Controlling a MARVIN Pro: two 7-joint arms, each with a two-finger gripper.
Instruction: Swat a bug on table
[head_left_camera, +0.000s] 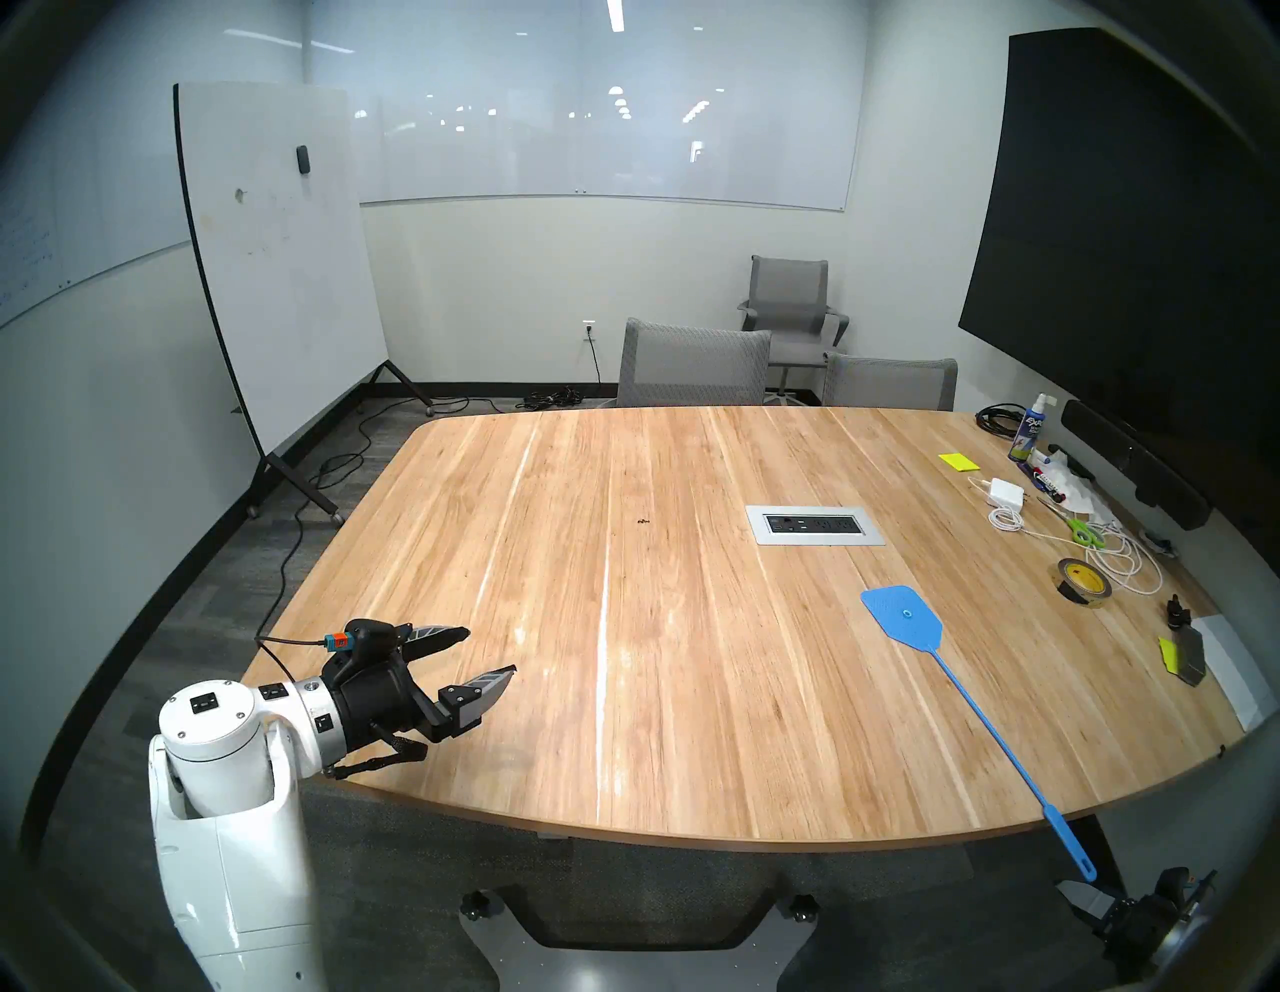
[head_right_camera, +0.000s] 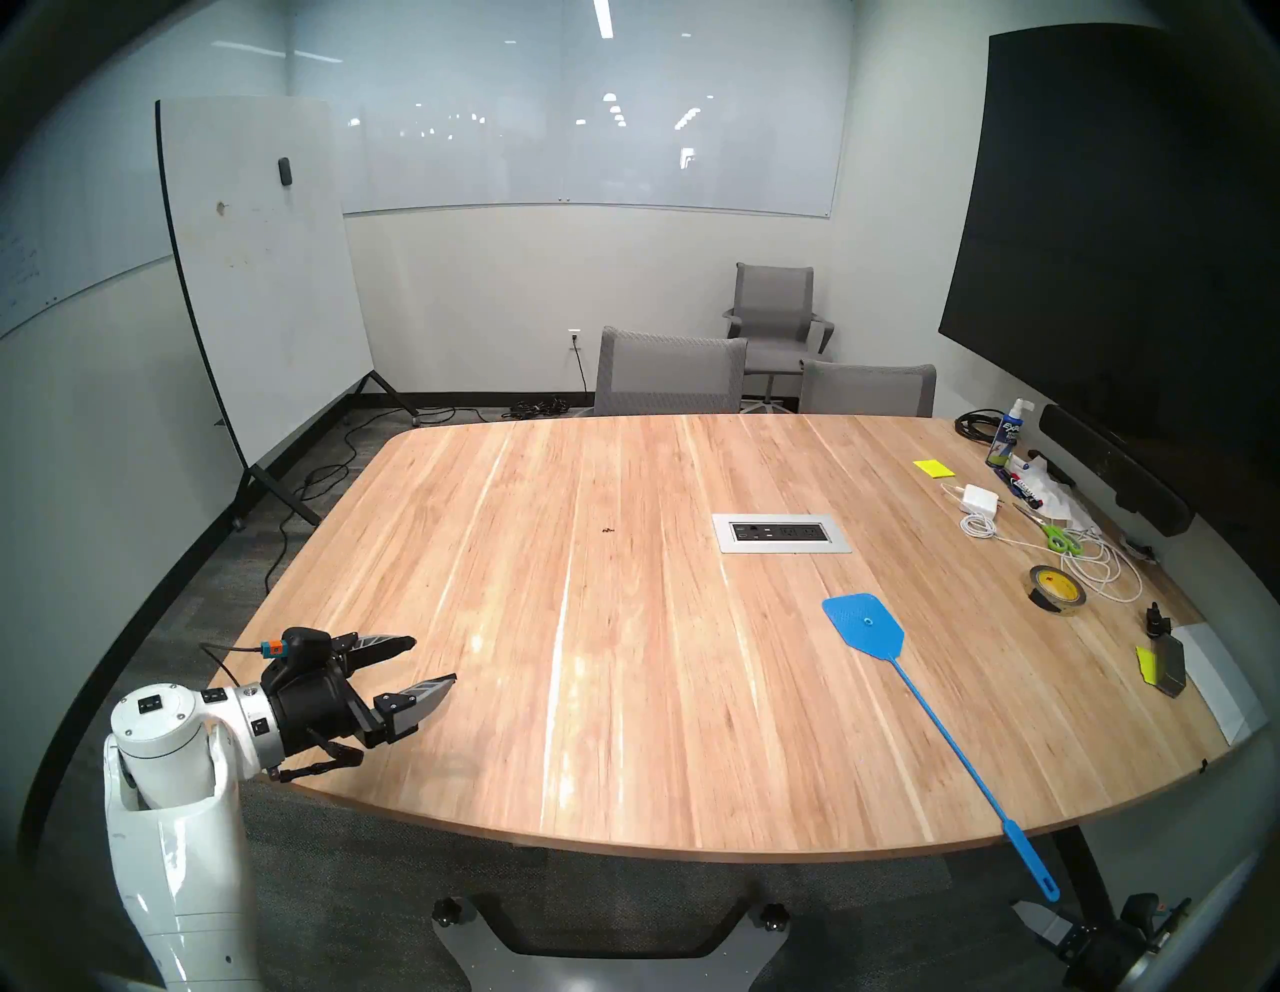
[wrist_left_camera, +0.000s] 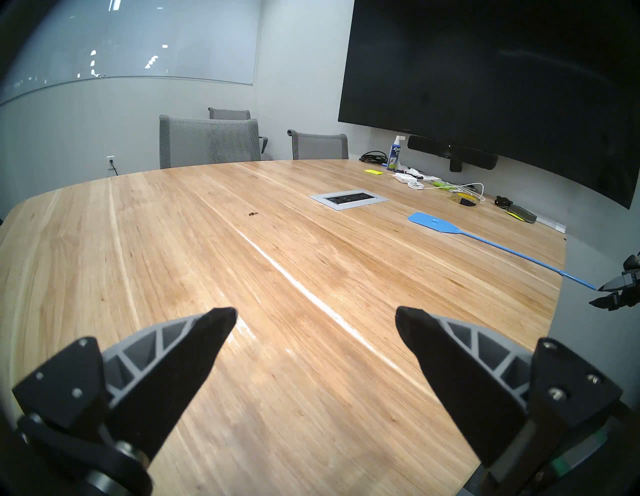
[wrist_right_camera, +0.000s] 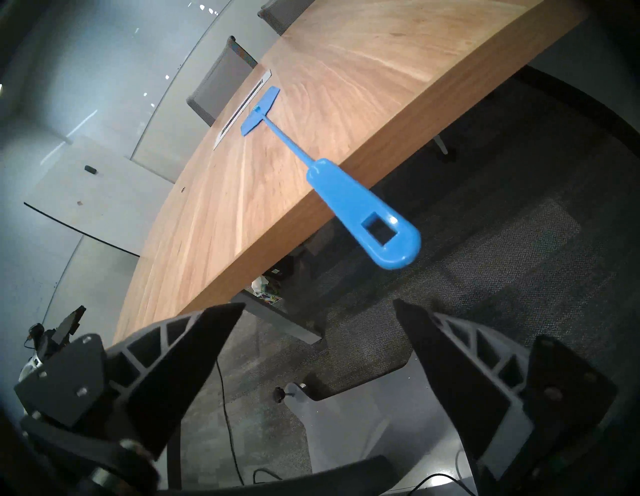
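Observation:
The bug (head_left_camera: 643, 521) is a tiny dark speck on the light-wood table (head_left_camera: 692, 693), left of the silver power-outlet panel (head_left_camera: 815, 524); it also shows in the left wrist view (wrist_left_camera: 252, 214). A blue swatter (head_left_camera: 904, 615) lies flat on the table. Its handle (wrist_right_camera: 367, 214) sticks out over the front right edge. My right gripper (wrist_right_camera: 318, 304) is open and empty, below the table edge, just short of the handle's end and not touching it. My left gripper (head_left_camera: 490, 651) is open and empty over the front left corner of the table.
Clutter lines the table's right side: a tape roll (head_left_camera: 1084, 583), green scissors (head_left_camera: 1084, 532), a white charger with cable (head_left_camera: 1008, 495), a spray bottle (head_left_camera: 1030, 429) and yellow notes (head_left_camera: 959, 462). Two grey chairs (head_left_camera: 692, 367) stand at the far edge. A whiteboard (head_left_camera: 277, 263) stands on the left.

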